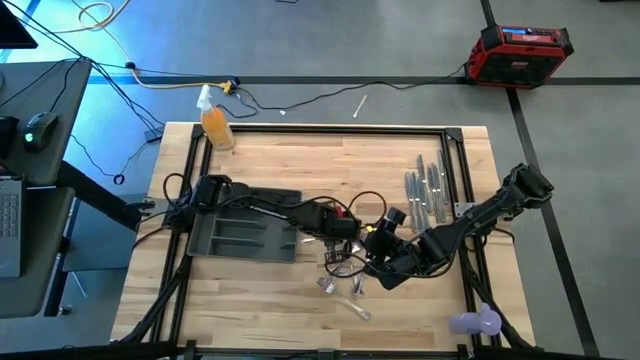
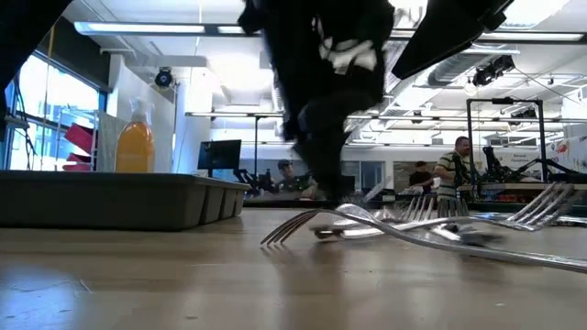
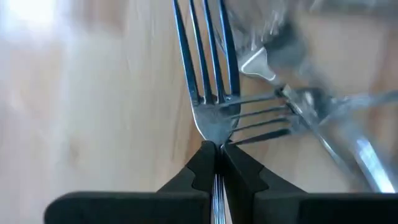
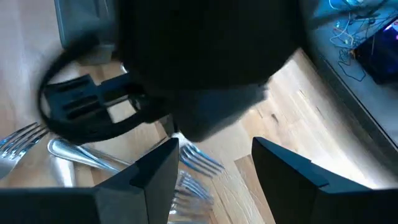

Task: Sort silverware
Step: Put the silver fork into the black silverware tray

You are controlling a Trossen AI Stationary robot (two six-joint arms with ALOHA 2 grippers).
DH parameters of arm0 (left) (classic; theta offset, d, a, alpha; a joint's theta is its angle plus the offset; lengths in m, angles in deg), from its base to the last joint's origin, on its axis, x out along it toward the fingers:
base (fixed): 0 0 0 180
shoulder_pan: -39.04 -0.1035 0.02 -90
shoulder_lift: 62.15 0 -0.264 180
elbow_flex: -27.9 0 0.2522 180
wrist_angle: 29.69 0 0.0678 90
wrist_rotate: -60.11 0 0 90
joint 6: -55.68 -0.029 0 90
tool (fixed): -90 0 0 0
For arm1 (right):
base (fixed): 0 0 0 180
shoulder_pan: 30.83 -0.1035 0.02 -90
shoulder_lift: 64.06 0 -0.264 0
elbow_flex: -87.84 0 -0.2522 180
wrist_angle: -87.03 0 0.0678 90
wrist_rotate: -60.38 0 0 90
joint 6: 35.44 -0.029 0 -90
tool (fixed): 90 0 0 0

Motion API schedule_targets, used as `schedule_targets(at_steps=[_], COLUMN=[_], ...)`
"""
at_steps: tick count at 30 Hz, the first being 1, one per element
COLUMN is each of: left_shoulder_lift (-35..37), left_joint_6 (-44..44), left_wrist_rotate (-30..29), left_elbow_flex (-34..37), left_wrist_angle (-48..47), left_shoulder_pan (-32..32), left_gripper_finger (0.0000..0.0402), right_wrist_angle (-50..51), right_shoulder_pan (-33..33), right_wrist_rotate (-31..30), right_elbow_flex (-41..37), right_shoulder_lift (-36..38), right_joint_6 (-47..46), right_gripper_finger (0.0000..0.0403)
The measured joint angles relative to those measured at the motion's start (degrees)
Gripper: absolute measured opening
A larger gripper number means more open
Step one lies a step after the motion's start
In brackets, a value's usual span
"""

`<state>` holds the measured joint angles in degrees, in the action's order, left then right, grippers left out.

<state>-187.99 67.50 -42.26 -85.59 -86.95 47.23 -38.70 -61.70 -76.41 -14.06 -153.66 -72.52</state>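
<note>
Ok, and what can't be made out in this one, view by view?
- High view: the left claw and its grip sit under the arms, and the loose silverware there is too small to tell apart.
- Left wrist view: the clamped fork has its handle hidden between the fingers; the pieces beside it are blurred.
- Right wrist view: the left arm blocks most of the pile.

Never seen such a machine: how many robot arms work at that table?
2. The left arm reaches across the grey tray to the silverware pile mid-table; the right arm comes in from the right.
</note>
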Motion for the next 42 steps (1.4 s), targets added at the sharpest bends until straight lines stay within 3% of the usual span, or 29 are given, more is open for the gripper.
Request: schedule_targets(at_steps=[6,12,16,22,28,35,38,42], left_shoulder_lift=[0.0,0.2,0.2,0.2,0.2,0.3,0.2,0.2], left_joint_6=[-6.0,-8.9,-5.9,1.7,7.0,12.3,14.8,16.6], left_wrist_rotate=[-2.4,-10.7,-15.8,-16.1,-1.4,11.6,14.5,13.3], left_elbow_flex=[-6.8,-12.8,-13.5,-11.4,-7.0,-0.2,0.6,0.6], left_wrist_angle=[-6.4,-24.2,-34.7,-28.3,-18.3,-10.4,-9.1,-9.3], left_shoulder_pan=[1.5,3.4,3.2,1.8,-3.4,-9.3,-10.2,-9.6], left_gripper_finger=[0.0001,0.0001,0.0001,0.0000,0.0026,0.0114,0.0156,0.0195], right_wrist_angle=[0.9,0.9,0.9,1.1,1.1,1.3,1.3,1.3], right_shoulder_pan=[-1.2,-3.4,-3.7,-3.7,-3.8,-3.8,-3.8,-3.8], right_wrist_rotate=[-1.0,-4.9,-5.2,-5.3,-5.3,-5.3,-5.3,-5.3], right_elbow_flex=[0.0,0.0,0.0,0.0,0.0,0.0,0.0,0.0], right_shoulder_lift=[0.0,0.0,0.0,0.0,0.0,0.0,0.0,0.0], right_joint_6=[-0.5,-0.5,-0.7,-1.7,-2.0,-3.0,-3.0,-3.0], right_gripper_finger=[0.0192,0.0192,0.0192,0.0192,0.0192,0.0192,0.0192,0.0192])
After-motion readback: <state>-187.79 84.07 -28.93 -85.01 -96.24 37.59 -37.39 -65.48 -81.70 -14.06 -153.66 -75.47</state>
